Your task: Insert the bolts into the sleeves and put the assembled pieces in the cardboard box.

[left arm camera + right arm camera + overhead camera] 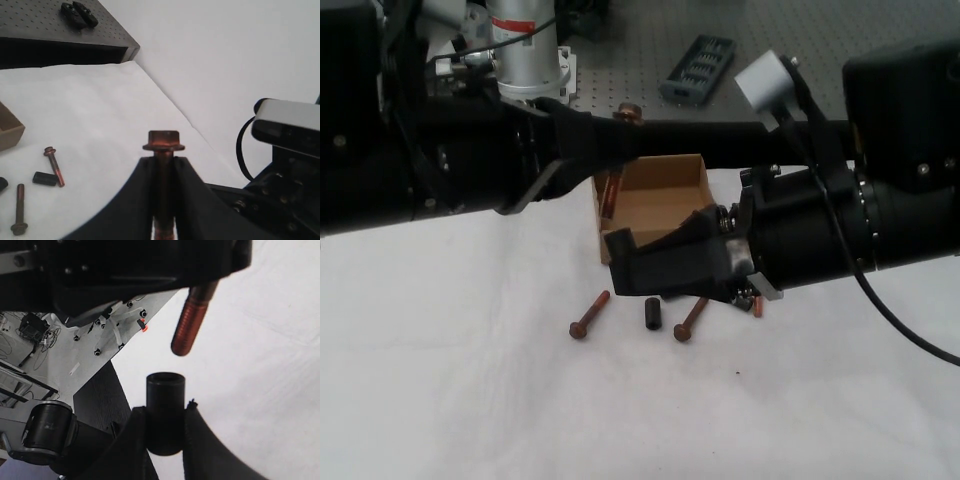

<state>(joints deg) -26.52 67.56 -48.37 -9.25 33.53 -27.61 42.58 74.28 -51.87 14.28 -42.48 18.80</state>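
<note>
White cloth [470, 400] covers the near bench; bare perforated bench top [820, 30] lies beyond it. Both arms are raised over the cloth and cross in front of the cardboard box [665, 195], which sits open near the cloth's far edge. The orange shank [609, 195] seen against one inner wall of the box belongs to the bolt in the left gripper. Left gripper [162, 162]: fingers clamped on a copper bolt [163, 141], flanged head standing proud above the fingertips. Right gripper [166, 410]: fingers pinched on a black sleeve [165, 390], open bore facing out. The threaded end of the copper bolt hangs near the sleeve mouth, apart from it and off to one side. On the cloth in front of the box lie two loose bolts [590, 315] [690, 319], with a loose black sleeve [652, 315] between them.
</note>
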